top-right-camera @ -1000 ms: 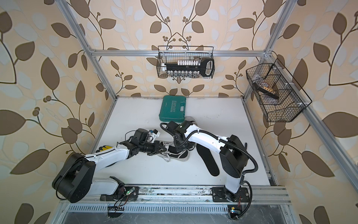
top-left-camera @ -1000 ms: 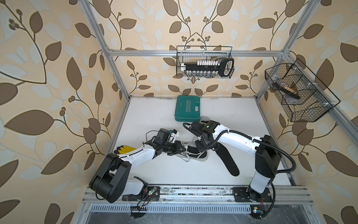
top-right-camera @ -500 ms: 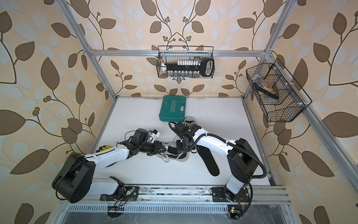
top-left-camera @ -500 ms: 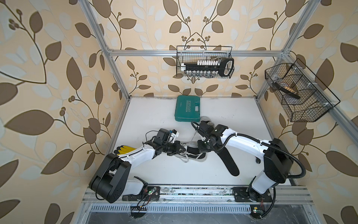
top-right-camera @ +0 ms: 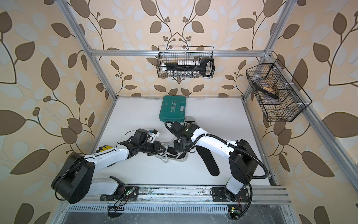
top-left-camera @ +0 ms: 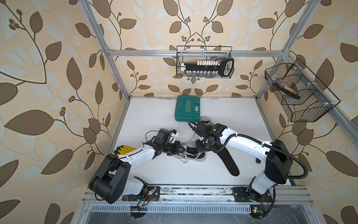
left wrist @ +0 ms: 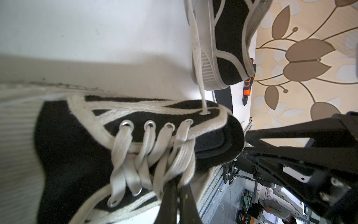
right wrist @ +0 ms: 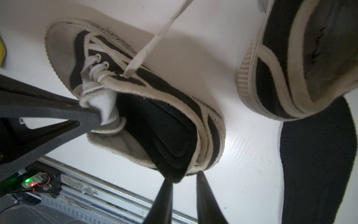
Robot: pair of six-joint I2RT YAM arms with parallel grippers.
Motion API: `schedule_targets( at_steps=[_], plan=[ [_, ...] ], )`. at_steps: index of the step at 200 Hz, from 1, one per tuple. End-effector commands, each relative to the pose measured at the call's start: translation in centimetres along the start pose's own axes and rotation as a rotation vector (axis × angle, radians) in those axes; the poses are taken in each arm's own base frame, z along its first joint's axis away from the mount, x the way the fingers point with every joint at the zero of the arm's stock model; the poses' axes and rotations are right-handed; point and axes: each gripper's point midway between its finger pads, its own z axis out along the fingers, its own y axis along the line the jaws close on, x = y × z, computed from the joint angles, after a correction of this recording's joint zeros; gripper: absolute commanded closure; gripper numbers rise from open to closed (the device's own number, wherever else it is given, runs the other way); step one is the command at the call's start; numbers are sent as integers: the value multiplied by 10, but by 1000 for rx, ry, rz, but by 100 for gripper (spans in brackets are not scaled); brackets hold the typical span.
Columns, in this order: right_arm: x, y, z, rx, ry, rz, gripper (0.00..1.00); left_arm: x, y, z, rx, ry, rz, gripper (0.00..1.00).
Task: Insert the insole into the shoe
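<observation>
A black canvas shoe (top-left-camera: 193, 155) (top-right-camera: 178, 156) with white laces lies on its sole in the middle of the white table. My left gripper (top-left-camera: 182, 150) (left wrist: 179, 186) is shut on its white-lined tongue (right wrist: 104, 104) and holds the mouth wide. A black insole (right wrist: 164, 135) (left wrist: 219, 143) lies inside the shoe, with its heel end sticking out over the heel rim. My right gripper (right wrist: 185, 177) (top-left-camera: 200, 150) is at that heel. Its fingers stand a little apart, one touching the insole's end.
A second black insole (top-left-camera: 229, 164) (right wrist: 317, 164) lies flat to the right of the shoe. A second shoe (top-left-camera: 205, 119) (right wrist: 300, 58) sits behind my right wrist, beside a green case (top-left-camera: 187, 108). Yellow-black gloves (top-left-camera: 125, 150) lie at the left edge. Two wire baskets (top-left-camera: 204, 62) (top-left-camera: 298, 93) hang on the walls.
My right arm's elbow has swung right and forward, and its gripper has settled at the shoe's heel. The left gripper and the shoe have stayed put.
</observation>
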Motion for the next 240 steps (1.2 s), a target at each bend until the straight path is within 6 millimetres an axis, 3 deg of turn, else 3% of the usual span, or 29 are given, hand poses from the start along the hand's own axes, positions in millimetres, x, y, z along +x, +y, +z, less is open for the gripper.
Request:
schedule_targets(
  at_steps=[1,63,149,170,198,240],
  plan=[
    [4,-2,1,8,5,10,80,3,0,-2,-16,-1,0,100],
    [1,3,15,-12,17,22,80,4,0,-2,-16,-1,0,100],
    [14,-11,21,39,41,29,77,5,2,-1,-20,0,-2,100],
    [14,-4,24,-2,42,27,83,5,1,-1,-19,2,-2,100],
    [8,11,22,-60,38,27,100,6,1,-1,-21,3,-3,100],
    [0,30,25,-143,33,37,100,7,-1,2,-15,7,0,100]
  ],
)
